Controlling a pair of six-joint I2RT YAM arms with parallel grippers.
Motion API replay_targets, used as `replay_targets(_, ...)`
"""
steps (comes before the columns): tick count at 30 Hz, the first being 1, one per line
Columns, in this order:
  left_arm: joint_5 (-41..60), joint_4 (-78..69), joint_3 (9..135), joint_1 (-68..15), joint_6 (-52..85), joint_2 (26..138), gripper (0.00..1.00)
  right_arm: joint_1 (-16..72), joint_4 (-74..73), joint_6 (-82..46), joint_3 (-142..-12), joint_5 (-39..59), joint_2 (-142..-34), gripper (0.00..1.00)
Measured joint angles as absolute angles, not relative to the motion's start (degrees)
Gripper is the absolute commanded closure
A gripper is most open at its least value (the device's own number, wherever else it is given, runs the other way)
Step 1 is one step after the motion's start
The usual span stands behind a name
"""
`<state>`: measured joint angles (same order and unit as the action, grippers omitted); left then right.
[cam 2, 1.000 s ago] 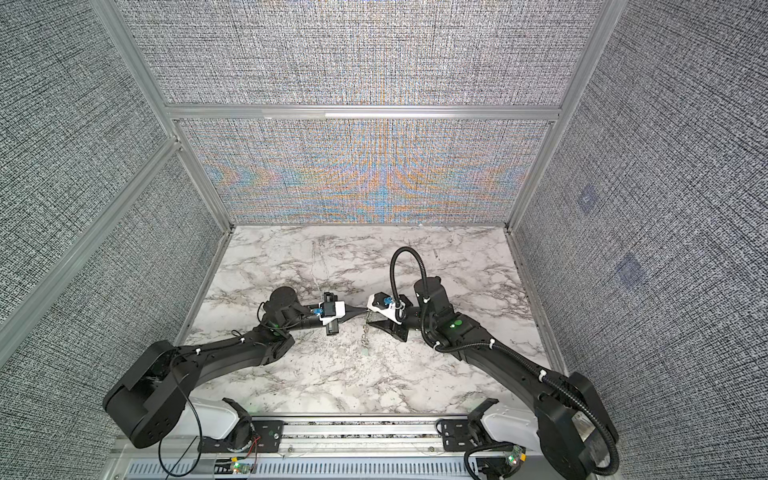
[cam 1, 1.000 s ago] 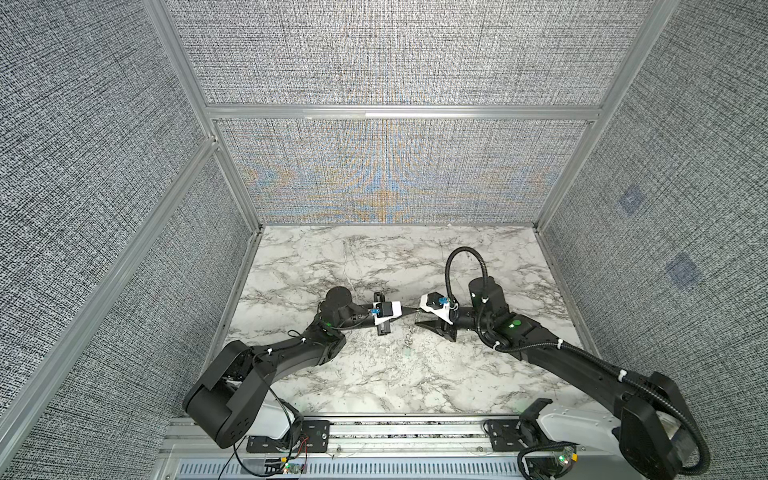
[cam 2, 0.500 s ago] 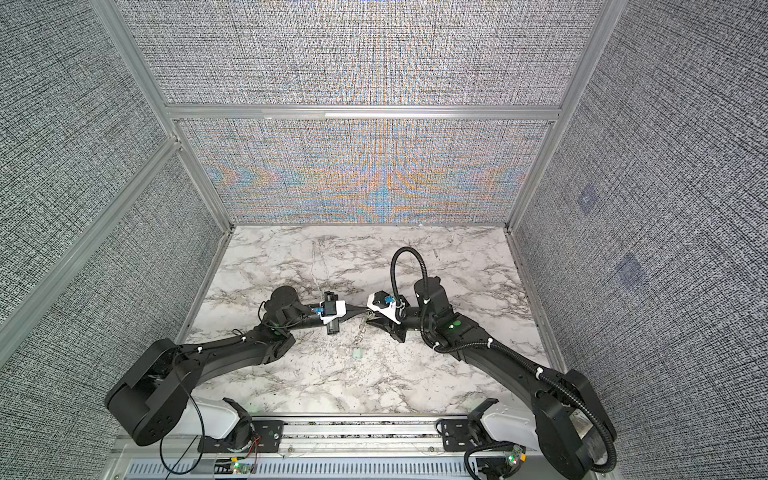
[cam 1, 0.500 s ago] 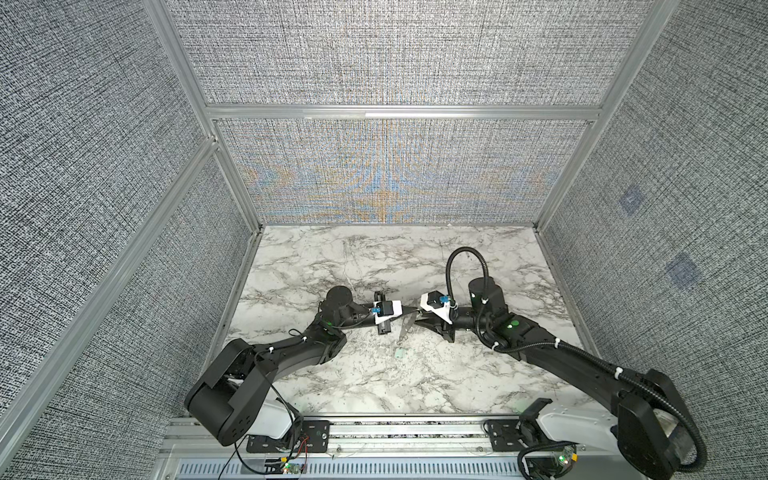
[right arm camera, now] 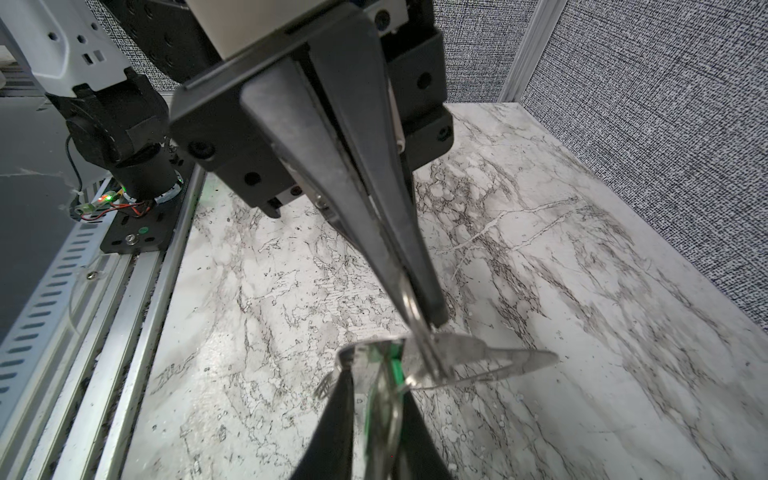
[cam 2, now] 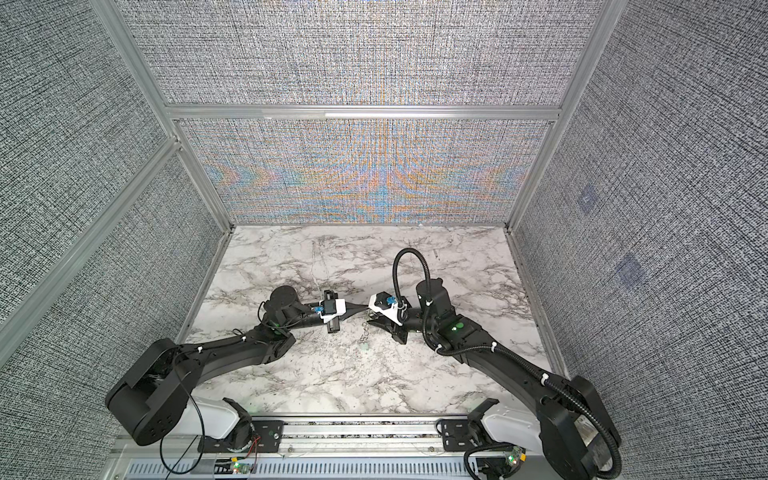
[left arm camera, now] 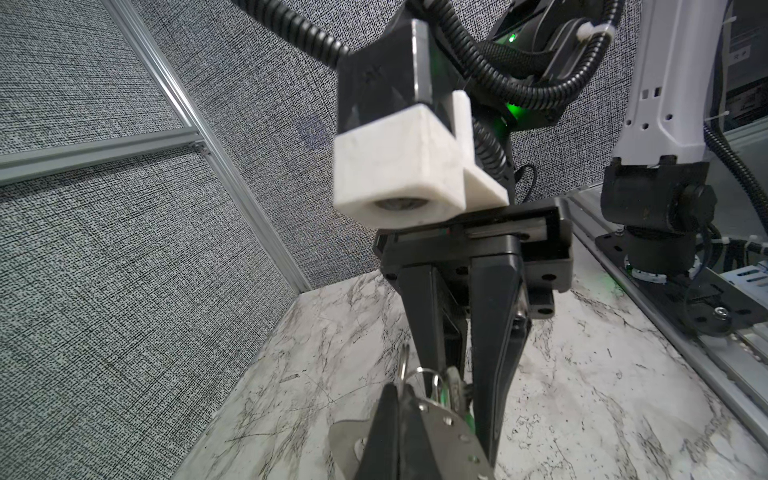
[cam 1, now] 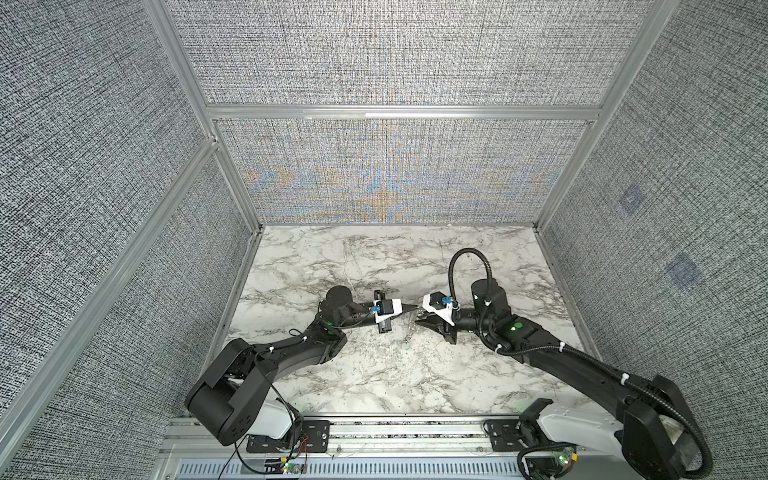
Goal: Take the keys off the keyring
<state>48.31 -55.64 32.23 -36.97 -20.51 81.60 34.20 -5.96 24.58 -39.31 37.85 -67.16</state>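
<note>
Both grippers meet above the middle of the marble table (cam 1: 374, 374). My left gripper (cam 1: 409, 308) (left arm camera: 401, 392) is shut on the keyring (left arm camera: 451, 430), a grey metal plate with a row of small holes. In the right wrist view the keyring (right arm camera: 498, 359) ends in a silver point past the left gripper's tips (right arm camera: 424, 328). The keys (right arm camera: 382, 395) (left arm camera: 453, 380), thin silver blades with a green tag, hang from it on wire loops. My right gripper (right arm camera: 378, 386) (cam 2: 370, 322) is closing on them, a finger (left arm camera: 494, 332) on either side.
Aluminium rails (cam 1: 374, 432) and both arm bases run along the table's front edge. Grey fabric walls (cam 1: 395, 178) close in the back and both sides. A looped black cable (cam 1: 465, 266) rises from the right wrist.
The right gripper's jaws have narrowed onto the keys over the last second. The left gripper has stayed shut on the keyring, and both arms have barely shifted.
</note>
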Motion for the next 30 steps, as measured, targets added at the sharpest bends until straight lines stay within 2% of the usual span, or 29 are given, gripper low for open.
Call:
replay_targets(7,48.2,-56.0,31.9,-37.0,-20.5,81.3,1.0,34.2,-4.9,24.4,-39.3,37.7,-66.3,0.86)
replay_targets(18,47.9,-56.9,31.0,-37.0,-20.1,80.7,1.0,34.2,-2.7,24.4,-40.5,37.7,-67.3,1.0)
replay_targets(30,42.4,-60.3,29.1,-38.3,-22.3,80.2,1.0,34.2,0.1,25.1,-43.9,36.7,-70.0,1.0)
